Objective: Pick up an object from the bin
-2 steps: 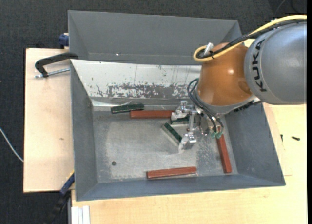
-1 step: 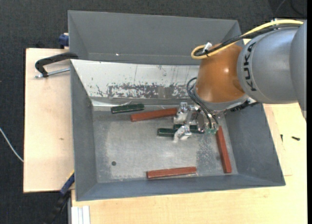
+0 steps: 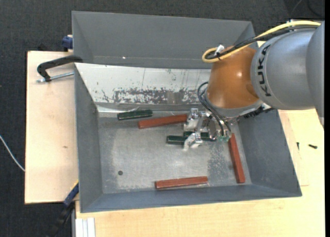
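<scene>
My gripper (image 3: 194, 130) is low in the middle of the bin, right of centre, under the orange wrist cover. Its two metal fingers stand apart, so it is open. A short dark green stick (image 3: 178, 139) lies flat on the floor, and its right part runs under the nearer fingertip (image 3: 194, 141). A red-brown stick (image 3: 161, 122) lies just behind, with its right end touching or almost touching the farther fingertip (image 3: 193, 117). I see nothing lifted between the fingers.
Another dark green stick (image 3: 135, 114) lies by the back wall at the left. A red-brown stick (image 3: 236, 158) lies along the right wall. A third red-brown stick (image 3: 181, 183) lies by the front wall. The arm covers the bin's right rear corner.
</scene>
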Controlling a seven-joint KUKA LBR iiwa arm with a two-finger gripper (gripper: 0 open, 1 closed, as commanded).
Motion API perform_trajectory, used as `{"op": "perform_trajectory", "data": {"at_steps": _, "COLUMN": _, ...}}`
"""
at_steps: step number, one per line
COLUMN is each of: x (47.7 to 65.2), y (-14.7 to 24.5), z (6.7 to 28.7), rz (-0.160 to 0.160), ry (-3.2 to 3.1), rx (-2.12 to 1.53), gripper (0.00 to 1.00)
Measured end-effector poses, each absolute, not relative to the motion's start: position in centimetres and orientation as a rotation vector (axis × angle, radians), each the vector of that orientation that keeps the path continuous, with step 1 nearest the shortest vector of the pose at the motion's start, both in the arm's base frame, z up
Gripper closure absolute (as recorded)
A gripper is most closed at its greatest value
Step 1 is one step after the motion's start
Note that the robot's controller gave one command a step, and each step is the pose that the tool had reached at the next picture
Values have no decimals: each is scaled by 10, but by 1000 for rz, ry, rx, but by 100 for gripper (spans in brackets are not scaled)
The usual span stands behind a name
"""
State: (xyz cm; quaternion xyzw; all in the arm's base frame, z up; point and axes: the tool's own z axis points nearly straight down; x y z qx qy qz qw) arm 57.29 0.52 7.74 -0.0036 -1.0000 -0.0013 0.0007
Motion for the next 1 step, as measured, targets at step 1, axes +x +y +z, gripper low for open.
{"op": "perform_trajectory", "data": {"at_steps": 1, "x": 572, "y": 21, "z": 244, "rz": -3, "ry": -3155, "rx": -24, "gripper": 100}}
